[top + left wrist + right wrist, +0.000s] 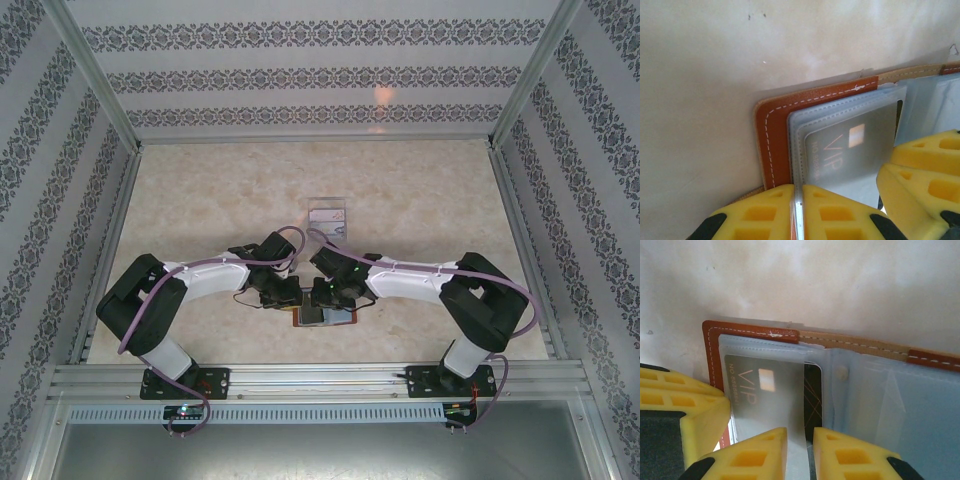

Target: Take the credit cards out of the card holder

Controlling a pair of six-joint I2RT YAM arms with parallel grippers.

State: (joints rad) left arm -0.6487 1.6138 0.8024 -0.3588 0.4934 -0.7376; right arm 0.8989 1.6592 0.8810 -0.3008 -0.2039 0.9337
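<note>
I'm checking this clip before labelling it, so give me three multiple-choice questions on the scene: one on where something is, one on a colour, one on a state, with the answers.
1. Where on the table does the card holder lie?
A) at the near side, under the left hand and right hand
B) in the far left corner
C) against the back wall

2. What colour is its leather?
A) black
B) reddish-brown
C) green

3. How is the VIP card?
A) lifted in the air
B) loose on the table
C) tucked in a clear sleeve

Answers:
1 A, the top view shows both hands over it at the near side.
2 B, the stitched cover shows it.
3 C, the sleeve's film covers the print.
</note>
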